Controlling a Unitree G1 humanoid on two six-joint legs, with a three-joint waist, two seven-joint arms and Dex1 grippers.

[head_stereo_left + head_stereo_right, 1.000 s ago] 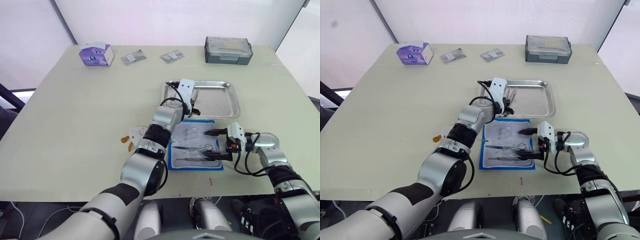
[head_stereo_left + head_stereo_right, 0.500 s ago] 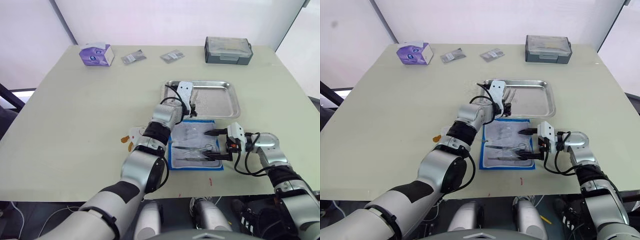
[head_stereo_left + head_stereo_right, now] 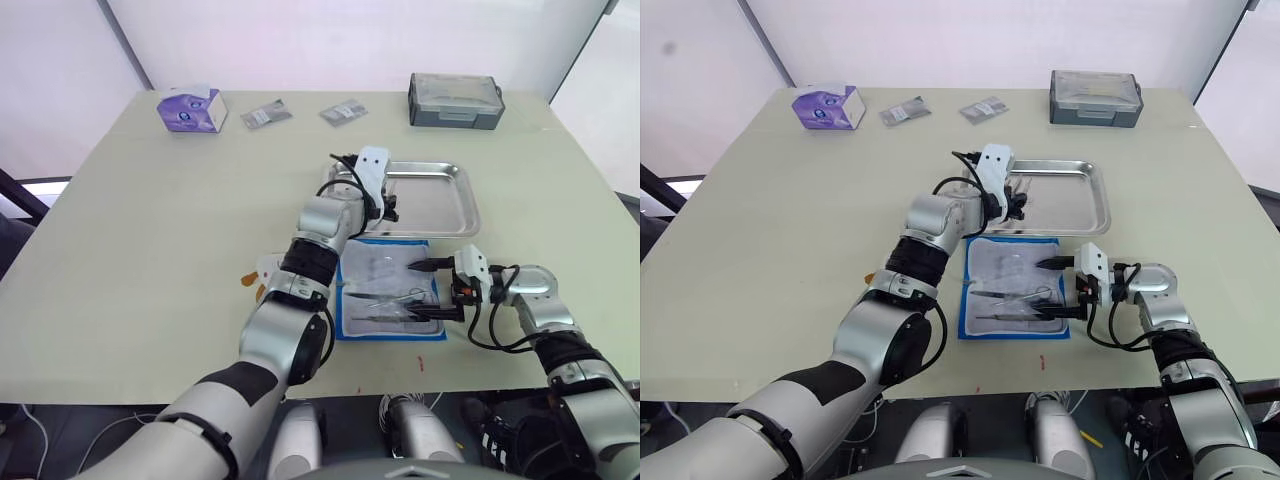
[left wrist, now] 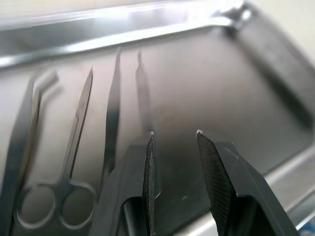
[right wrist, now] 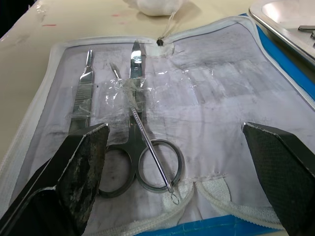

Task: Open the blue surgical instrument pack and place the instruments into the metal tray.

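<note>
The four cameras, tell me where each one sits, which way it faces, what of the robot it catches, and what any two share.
Left eye view: on the head, looking down at the table; both arms.
Right eye view: its stereo twin, same scene.
Left wrist view: on the left wrist, over the tray; left gripper open, empty.
Right wrist view: on the right wrist, facing the pack; right gripper open wide.
Shared: tray instruments and pack instruments appear in head views too.
</note>
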